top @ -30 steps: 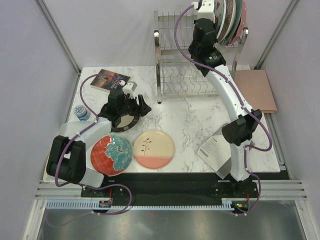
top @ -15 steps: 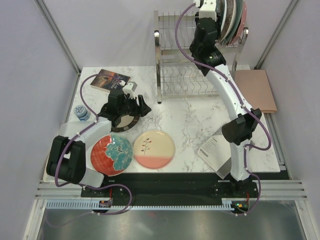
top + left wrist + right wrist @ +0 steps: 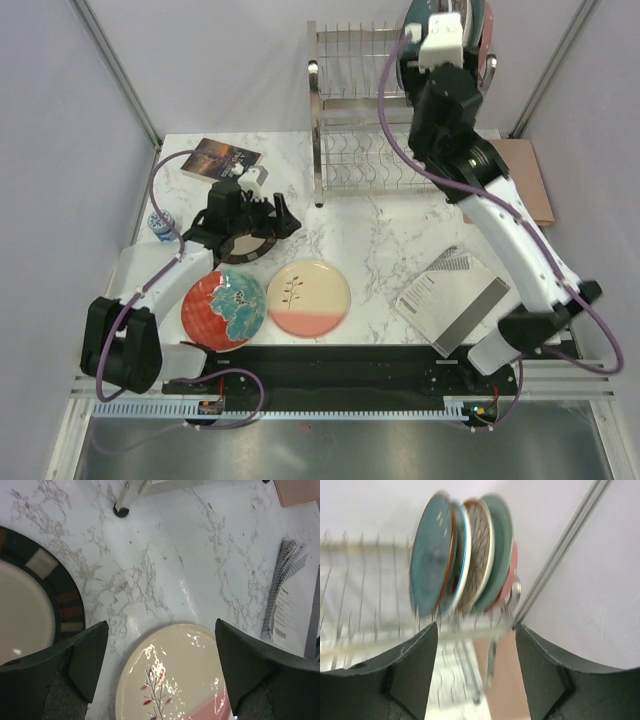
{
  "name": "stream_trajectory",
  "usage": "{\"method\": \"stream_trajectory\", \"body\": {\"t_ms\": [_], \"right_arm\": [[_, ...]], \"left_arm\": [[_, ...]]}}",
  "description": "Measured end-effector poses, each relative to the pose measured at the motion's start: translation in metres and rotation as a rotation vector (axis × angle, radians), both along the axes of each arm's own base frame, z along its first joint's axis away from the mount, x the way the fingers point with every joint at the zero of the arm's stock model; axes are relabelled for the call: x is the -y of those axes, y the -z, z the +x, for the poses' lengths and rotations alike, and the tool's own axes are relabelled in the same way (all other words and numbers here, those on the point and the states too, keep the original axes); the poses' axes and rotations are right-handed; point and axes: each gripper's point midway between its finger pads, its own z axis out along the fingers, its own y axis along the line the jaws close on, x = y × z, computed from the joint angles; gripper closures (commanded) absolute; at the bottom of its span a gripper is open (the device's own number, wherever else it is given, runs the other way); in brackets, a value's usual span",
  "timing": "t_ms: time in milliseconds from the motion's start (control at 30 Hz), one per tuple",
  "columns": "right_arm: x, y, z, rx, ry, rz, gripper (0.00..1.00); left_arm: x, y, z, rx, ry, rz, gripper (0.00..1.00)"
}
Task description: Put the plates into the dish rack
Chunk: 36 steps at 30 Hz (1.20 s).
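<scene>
The dish rack (image 3: 372, 150) stands at the back, with several plates (image 3: 482, 28) upright in its top tier; the same plates (image 3: 465, 555) show blurred in the right wrist view, a dark teal one nearest. My right gripper (image 3: 475, 645) hangs open and empty in front of them, high by the rack's top (image 3: 445, 15). Three plates lie flat on the table: dark brown (image 3: 250, 246), red with a teal flower (image 3: 223, 308), and cream-and-pink (image 3: 308, 298). My left gripper (image 3: 283, 218) is open above the table, between the brown plate (image 3: 65, 600) and the cream plate (image 3: 175, 675).
A grey booklet (image 3: 450, 300) lies at the front right, and a brown mat (image 3: 515, 180) lies right of the rack. A book (image 3: 220, 160) and a small blue-white cup (image 3: 160, 222) sit at the back left. A rack foot (image 3: 121, 510) stands ahead of the left gripper.
My right gripper opened, left the teal plate standing in the rack and drew back as its arm swung right. My left gripper opened wider and shifted slightly.
</scene>
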Motion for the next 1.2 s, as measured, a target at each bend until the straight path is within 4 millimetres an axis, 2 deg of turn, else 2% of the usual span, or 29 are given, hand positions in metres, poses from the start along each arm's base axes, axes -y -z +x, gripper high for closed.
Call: {"method": "stream_trajectory", "body": {"t_ms": [33,100,133,200,233,300,367,400,433,467,500,533,567,633,700,800,867,1000,1133,1200], "right_arm": [[0.001,0.007,-0.019,-0.037,-0.037,-0.006,0.19],[0.003,0.024,-0.052,-0.094,-0.125,0.002,0.14],[0.003,0.041,-0.067,-0.133,-0.186,0.001,0.13],[0.004,0.091,-0.096,-0.255,-0.293,-0.002,0.12],[0.001,0.116,-0.106,-0.315,-0.353,-0.006,0.2],[-0.021,0.171,-0.123,-0.458,-0.525,-0.024,0.19],[-0.053,0.229,-0.14,-0.611,-0.728,-0.046,0.31],[-0.072,0.265,-0.151,-0.712,-0.845,-0.052,0.41],[-0.084,0.292,-0.159,-0.79,-0.918,-0.055,0.55],[-0.098,0.329,-0.172,-0.902,-1.011,-0.043,0.59],[-0.105,0.352,-0.18,-0.975,-1.062,-0.045,0.65],[-0.113,0.377,-0.19,-1.064,-1.122,-0.033,0.89],[-0.118,0.391,-0.195,-1.111,-1.162,-0.029,0.99],[-0.131,0.414,-0.201,-1.176,-1.251,-0.02,1.0],[-0.144,0.426,-0.206,-1.204,-1.336,-0.011,1.0],[-0.167,0.44,-0.212,-1.233,-1.445,-0.029,1.0],[-0.183,0.449,-0.214,-1.254,-1.499,-0.043,1.0],[-0.214,0.475,-0.211,-1.303,-1.553,-0.07,1.0],[-0.22,0.501,-0.205,-1.356,-1.519,-0.077,1.0],[-0.219,0.501,-0.194,-1.336,-1.49,-0.088,1.0]], "left_arm": [[-0.001,0.0,-0.006,-0.018,0.001,-0.003,0.08],[-0.001,0.005,-0.021,-0.078,0.008,-0.013,0.1],[-0.002,0.01,-0.029,-0.113,0.011,-0.016,0.11],[-0.003,0.026,-0.043,-0.182,0.015,-0.021,0.14],[-0.005,0.041,-0.054,-0.235,0.011,-0.017,0.15],[-0.009,0.063,-0.071,-0.318,-0.001,-0.005,0.16],[-0.014,0.077,-0.085,-0.371,-0.007,0.01,0.18],[-0.015,0.079,-0.088,-0.382,-0.01,0.015,0.18],[-0.017,0.077,-0.09,-0.381,-0.013,0.018,0.19],[-0.017,0.072,-0.09,-0.367,-0.015,0.017,0.2],[-0.019,0.065,-0.089,-0.348,-0.019,0.016,0.2],[-0.02,0.056,-0.086,-0.32,-0.027,0.019,0.21],[-0.021,0.045,-0.082,-0.292,-0.032,0.021,0.22],[-0.025,0.021,-0.07,-0.219,-0.05,0.027,0.28],[-0.03,-0.002,-0.056,-0.154,-0.07,0.039,0.28],[-0.039,-0.02,-0.044,-0.099,-0.101,0.059,0.26],[-0.043,-0.02,-0.041,-0.097,-0.119,0.07,0.25],[-0.057,-0.006,-0.038,-0.149,-0.165,0.091,0.24],[-0.073,0.001,-0.035,-0.179,-0.216,0.102,0.22],[-0.076,0.003,-0.034,-0.188,-0.227,0.104,0.21]]}}
